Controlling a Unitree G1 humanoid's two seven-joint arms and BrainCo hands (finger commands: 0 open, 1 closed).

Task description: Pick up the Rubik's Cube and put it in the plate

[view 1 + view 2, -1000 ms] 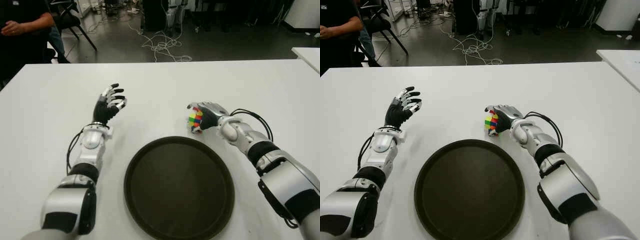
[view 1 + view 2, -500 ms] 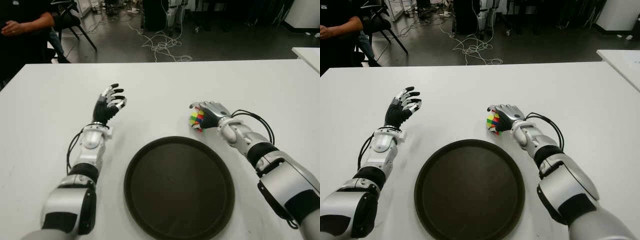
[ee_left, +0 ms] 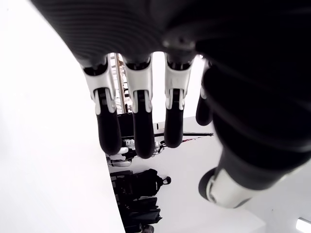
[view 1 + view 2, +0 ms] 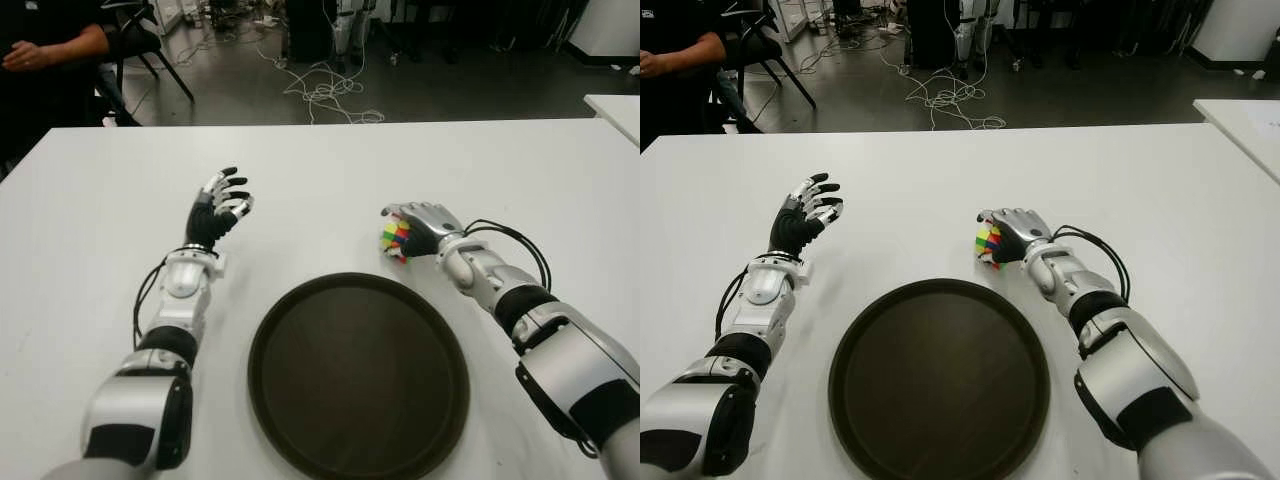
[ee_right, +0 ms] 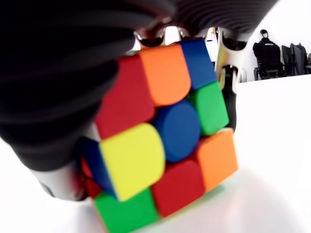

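On the white desk (image 4: 330, 170) lies the dark round plate (image 4: 358, 374). Just beyond its far rim, the right hand (image 4: 425, 226) grasps the Rubik's Cube (image 4: 394, 240), tilted, coloured face leftward. The left hand (image 4: 218, 207) hovers, fingers spread, empty.

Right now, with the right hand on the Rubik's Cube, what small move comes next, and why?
Probably lift. The right hand has its fingers curled around the Rubik's Cube, which sits at the table just beyond the empty round plate. Raise it slightly, then carry it toward the plate. The left hand shows open, left of the plate.
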